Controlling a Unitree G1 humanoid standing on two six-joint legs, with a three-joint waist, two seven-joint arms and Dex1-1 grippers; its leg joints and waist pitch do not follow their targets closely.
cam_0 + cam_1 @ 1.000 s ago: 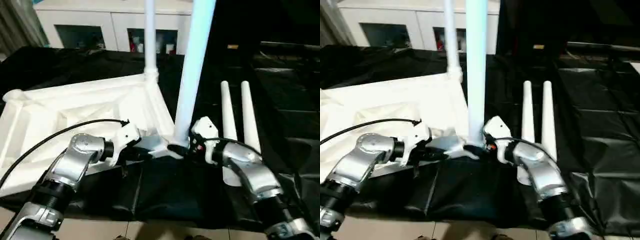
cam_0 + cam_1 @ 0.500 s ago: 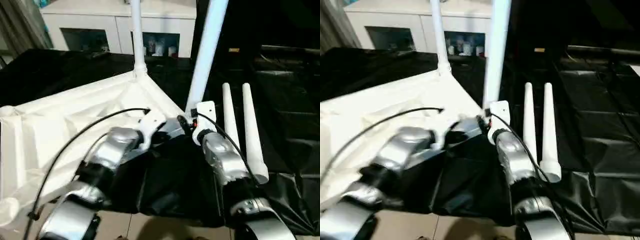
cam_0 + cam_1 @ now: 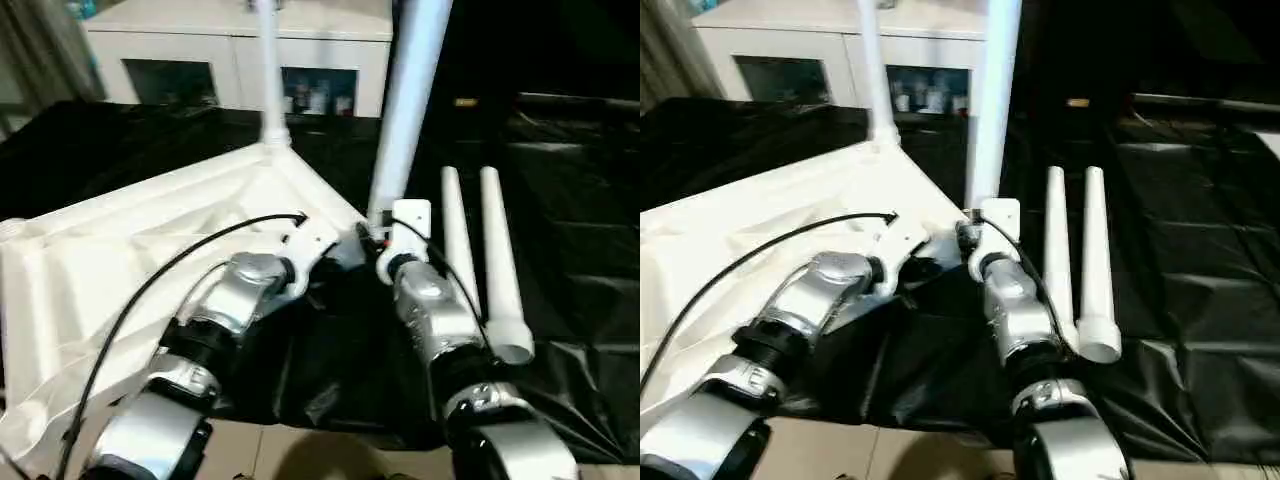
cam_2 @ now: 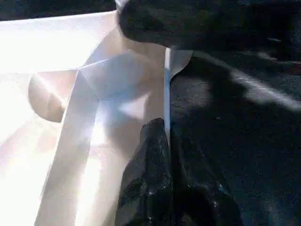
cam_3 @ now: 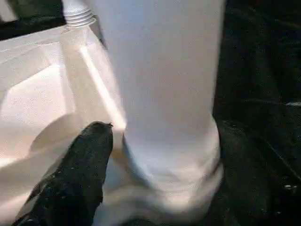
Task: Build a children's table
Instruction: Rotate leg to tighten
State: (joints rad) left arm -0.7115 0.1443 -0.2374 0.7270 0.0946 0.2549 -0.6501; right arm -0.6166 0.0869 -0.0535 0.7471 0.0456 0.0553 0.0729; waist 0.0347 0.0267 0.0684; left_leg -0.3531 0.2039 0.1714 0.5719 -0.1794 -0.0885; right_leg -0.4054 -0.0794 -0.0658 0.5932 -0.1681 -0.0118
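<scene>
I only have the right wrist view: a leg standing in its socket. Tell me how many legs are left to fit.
Observer: Two loose legs lie side by side on the black cloth, to the right of the right arm.
Operator: Report the left claw.
Observer: The left claw is shut, its tips at the edge of the top.
</scene>
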